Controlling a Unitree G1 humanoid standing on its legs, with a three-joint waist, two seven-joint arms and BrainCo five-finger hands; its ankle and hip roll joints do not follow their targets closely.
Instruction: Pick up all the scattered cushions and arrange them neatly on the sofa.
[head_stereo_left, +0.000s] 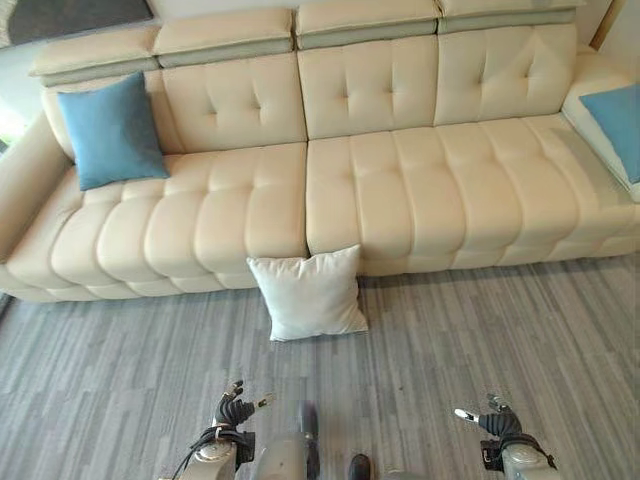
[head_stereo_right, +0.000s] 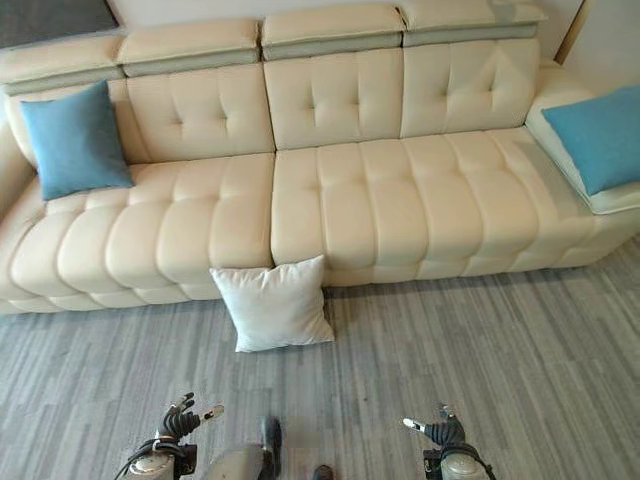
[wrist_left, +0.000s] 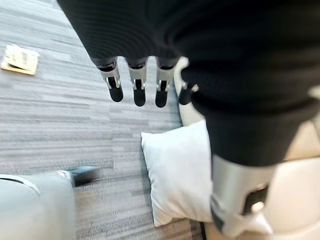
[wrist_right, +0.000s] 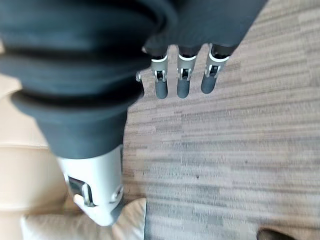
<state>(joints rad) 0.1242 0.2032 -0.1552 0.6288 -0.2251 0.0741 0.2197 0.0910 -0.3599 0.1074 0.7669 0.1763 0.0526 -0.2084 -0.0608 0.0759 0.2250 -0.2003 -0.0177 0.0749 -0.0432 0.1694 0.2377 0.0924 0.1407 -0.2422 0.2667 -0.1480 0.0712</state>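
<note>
Above the grey floor, both hands hang low and hold nothing:
Left hand (head_stereo_left: 235, 410): fingers (wrist_left: 137, 87) straight and relaxed, empty, over the striped grey floor (head_stereo_left: 470, 330).
Right hand (head_stereo_left: 495, 420): fingers (wrist_right: 182, 82) likewise straight, nothing in them, bare floor beneath.
White cushion (head_stereo_left: 308, 292): standing on the floor, tilted back against the sofa front below the seam between the two seat sections, ahead of the hands and nearer the left one; the left wrist view shows it past the fingertips.
Blue cushion, left end (head_stereo_left: 112, 130): upright in the sofa's left corner, leaning on the backrest by the armrest.
Blue cushion, right end (head_stereo_right: 598, 135): lying on the sofa's right side section, well apart from the other one.
Sofa (head_stereo_left: 420, 180): cream, tufted, with a row of headrests along the top.
Tan plate on the floor (wrist_left: 20, 59): small and square, seen in the left wrist view.
Writing: no label or print can be read on anything here.
</note>
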